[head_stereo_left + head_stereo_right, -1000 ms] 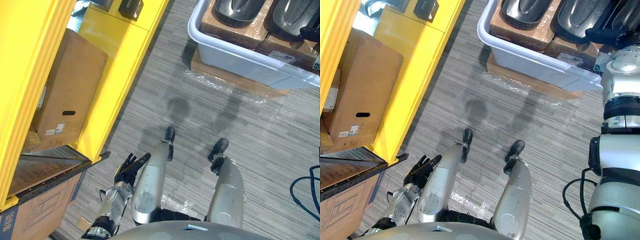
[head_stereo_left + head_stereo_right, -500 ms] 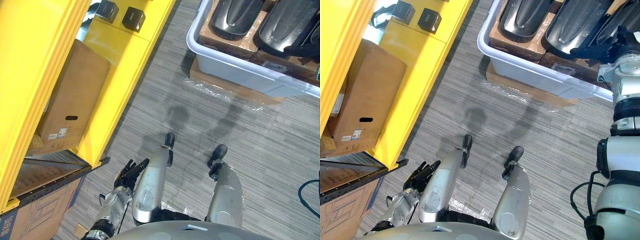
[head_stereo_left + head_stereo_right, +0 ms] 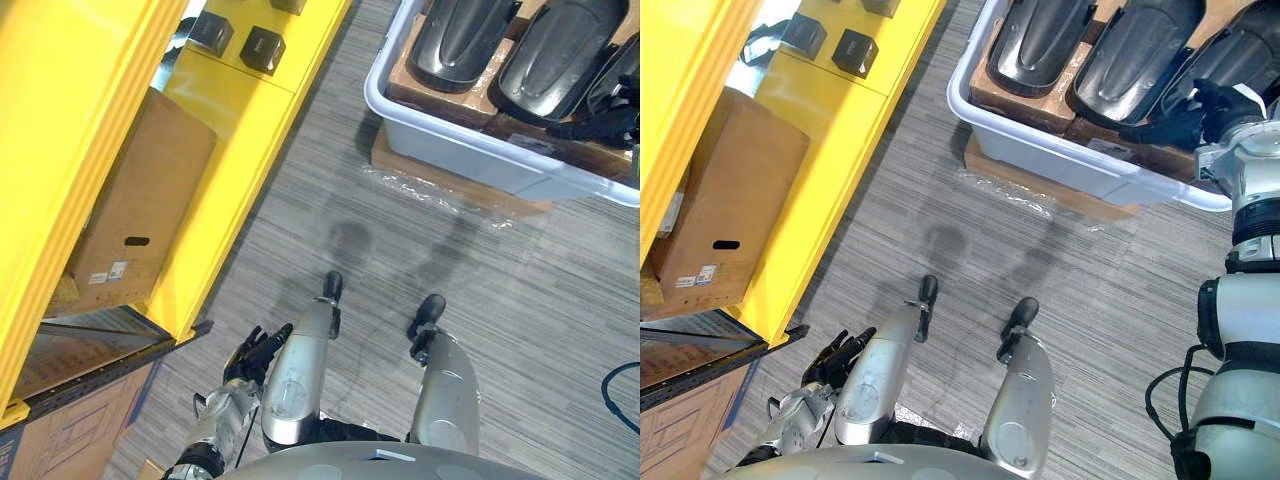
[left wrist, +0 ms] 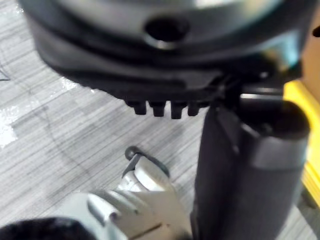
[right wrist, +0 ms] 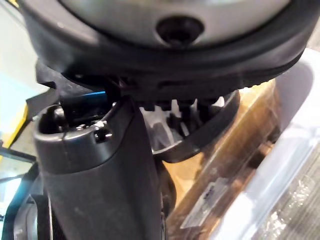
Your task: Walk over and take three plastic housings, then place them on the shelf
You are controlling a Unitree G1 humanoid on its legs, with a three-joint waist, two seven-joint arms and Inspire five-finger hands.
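As the three plastic housings (image 3: 1130, 60) lie side by side on cardboard inside the white bin (image 3: 1040, 152), none of them lifted, the step in hand is the first pick-up. The right hand (image 3: 1200, 108) reaches over the bin's near rim at its right end, fingers stretched out across the housing there and closed on nothing. The left hand (image 3: 255, 350) hangs well short of the bin, fingers spread and empty. Next, I judge, the right fingers must curl round that housing's edge and lift it clear of the rim.
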